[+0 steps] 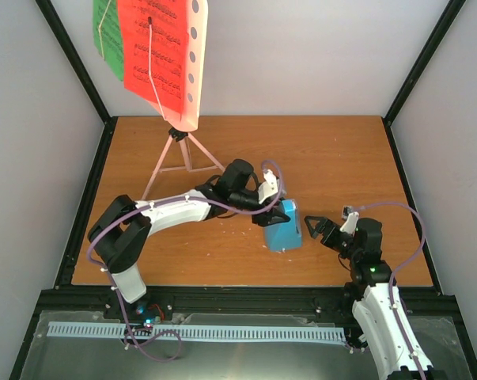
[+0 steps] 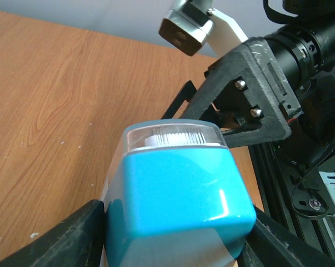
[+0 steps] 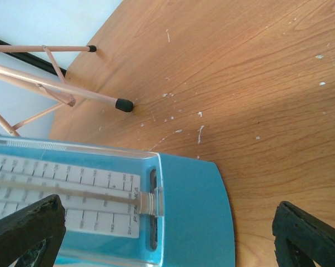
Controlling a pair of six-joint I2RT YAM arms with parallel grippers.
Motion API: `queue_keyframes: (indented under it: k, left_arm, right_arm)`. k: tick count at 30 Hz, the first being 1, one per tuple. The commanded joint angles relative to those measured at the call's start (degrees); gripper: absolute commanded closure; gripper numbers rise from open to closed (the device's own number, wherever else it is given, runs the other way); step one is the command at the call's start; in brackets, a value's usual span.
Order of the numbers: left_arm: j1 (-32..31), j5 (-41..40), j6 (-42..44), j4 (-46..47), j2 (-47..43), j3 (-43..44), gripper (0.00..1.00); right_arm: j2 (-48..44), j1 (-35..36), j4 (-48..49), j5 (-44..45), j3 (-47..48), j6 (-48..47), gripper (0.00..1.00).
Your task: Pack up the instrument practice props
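Note:
The small blue metronome (image 1: 284, 231) with a clear cover sits on the wooden table near the middle front. My left gripper (image 1: 276, 212) reaches it from the left. In the left wrist view its black fingers (image 2: 73, 236) press against both sides of the metronome (image 2: 178, 194). Just to the right of the metronome, my right gripper (image 1: 316, 229) stands open and points at it. The right wrist view shows the metronome's scale face (image 3: 195, 222) between that gripper's spread fingers (image 3: 306, 233), untouched. The pink music stand (image 1: 194, 55) stands at the back left, holding a red page (image 1: 151, 47) and a green page (image 1: 107, 36).
The stand's tripod legs (image 1: 179, 154) spread on the table behind the left arm, with rubber feet (image 3: 124, 104) seen in the right wrist view. A black frame (image 1: 222, 297) borders the table's front edge. White walls close in the sides and back.

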Motion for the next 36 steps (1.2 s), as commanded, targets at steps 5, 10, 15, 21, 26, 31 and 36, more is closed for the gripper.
queue_keyframes:
  k: [5,10,15,21,26,31,36]
  left_arm:
    - [7.63,5.75,-6.41,0.15,-1.79,-1.75,0.47]
    - [11.58,10.02,-7.58,-1.11,-1.44,-1.64,0.49]
    - [13.66,12.74,-7.29,-3.36,-0.11,0.12,0.50]
    - [13.78,13.25,-7.01,-4.59,0.90,1.35,0.50]
    - [13.78,13.33,-6.83,-4.67,0.92,1.37,0.50]
    - [13.78,13.04,-6.22,-5.24,0.42,1.43,0.50]
    - [13.78,13.33,-5.95,-5.40,0.43,1.53,0.50]
  right_arm:
    - [-0.17,-0.01,7.64,-4.64,-3.07,0.75,0.00]
    - [-0.30,2.85,9.11,-4.16,-3.03,-4.19,0.00]
    - [0.20,13.10,11.83,7.02,-2.58,-8.71,0.00]
    - [9.44,28.40,17.08,21.73,-1.11,-14.34,0.00]
    - [21.92,40.18,16.02,36.42,4.57,-15.39,0.00]
    - [31.63,46.16,19.93,42.02,7.05,-15.24,0.00]
    - [39.55,50.96,19.89,46.47,10.26,-17.02,0.00]
